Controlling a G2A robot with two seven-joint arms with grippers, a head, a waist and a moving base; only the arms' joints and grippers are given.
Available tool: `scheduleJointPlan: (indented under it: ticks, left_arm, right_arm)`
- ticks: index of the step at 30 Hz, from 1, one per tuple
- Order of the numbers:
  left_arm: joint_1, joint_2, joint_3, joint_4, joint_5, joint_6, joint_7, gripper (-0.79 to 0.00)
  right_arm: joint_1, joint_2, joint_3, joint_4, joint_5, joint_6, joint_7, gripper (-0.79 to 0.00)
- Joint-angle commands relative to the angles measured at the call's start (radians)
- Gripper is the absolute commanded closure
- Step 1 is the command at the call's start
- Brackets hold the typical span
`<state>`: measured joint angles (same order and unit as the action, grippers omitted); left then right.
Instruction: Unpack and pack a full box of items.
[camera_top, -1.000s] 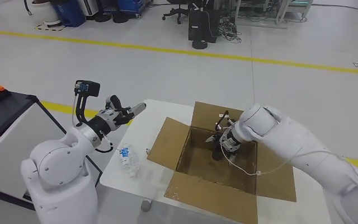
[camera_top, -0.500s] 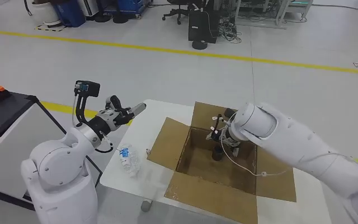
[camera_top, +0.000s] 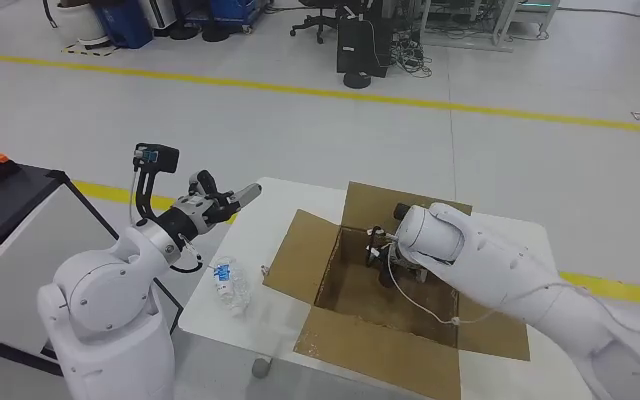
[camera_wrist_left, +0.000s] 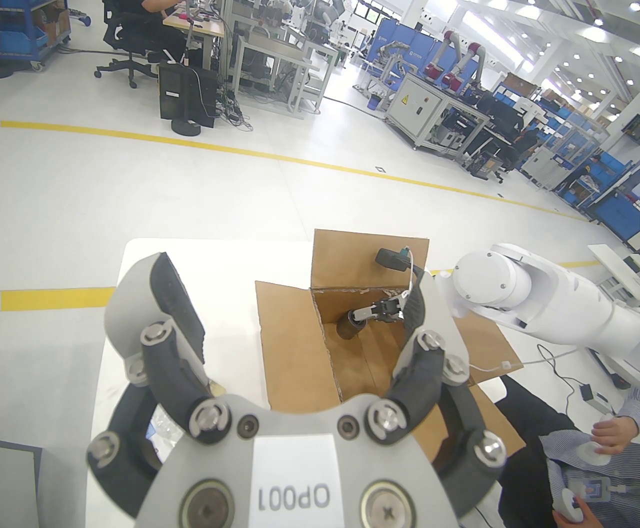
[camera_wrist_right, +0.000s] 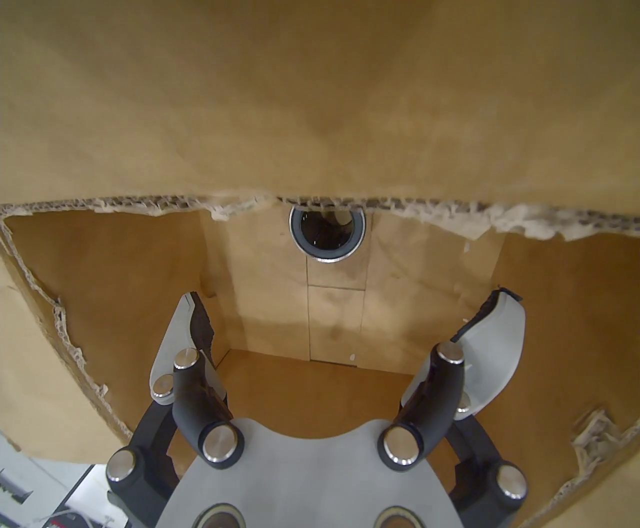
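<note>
An open cardboard box (camera_top: 345, 285) stands on the white table (camera_top: 275, 215). A dark cylinder with a metal rim (camera_wrist_right: 327, 235) stands inside it by the far wall (camera_top: 385, 276) (camera_wrist_left: 347, 327). My right gripper (camera_wrist_right: 350, 320) is open inside the box, a short way from the cylinder and holding nothing; the top view has it (camera_top: 378, 247) just above the cylinder. My left gripper (camera_wrist_left: 295, 290) is open and empty, held above the table's left edge (camera_top: 240, 195), apart from the box. A crumpled clear plastic bottle (camera_top: 230, 282) lies on the table left of the box.
The box flaps (camera_top: 295, 250) are spread outward on all sides, with torn edges (camera_wrist_right: 150, 207). A black cabinet (camera_top: 25, 195) stands to the left of the table. The table's far left corner is bare.
The right arm has swung left over the box, and its gripper has shifted left and slightly back above the cylinder. The left arm and the bottle have not moved.
</note>
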<state>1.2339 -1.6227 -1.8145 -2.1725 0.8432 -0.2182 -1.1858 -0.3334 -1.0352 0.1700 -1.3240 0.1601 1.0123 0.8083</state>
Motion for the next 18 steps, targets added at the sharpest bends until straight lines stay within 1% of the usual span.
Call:
scheduleJointPlan:
  ticks: [1, 2, 18]
  left_arm:
    - [0.0, 0.0, 0.0, 0.0, 0.0, 0.0, 0.0, -0.785]
    - [0.0, 0.0, 0.0, 0.0, 0.0, 0.0, 0.0, -0.785]
    - [0.0, 0.0, 0.0, 0.0, 0.0, 0.0, 0.0, -0.785]
  right_arm:
    - [-0.002, -0.018, 0.0, 0.009, -0.018, 0.0, 0.0, -0.785]
    - [-0.009, -0.026, 0.0, 0.02, -0.011, 0.0, 0.0, -0.785]
    - [-0.009, -0.026, 0.0, 0.02, -0.011, 0.0, 0.0, -0.785]
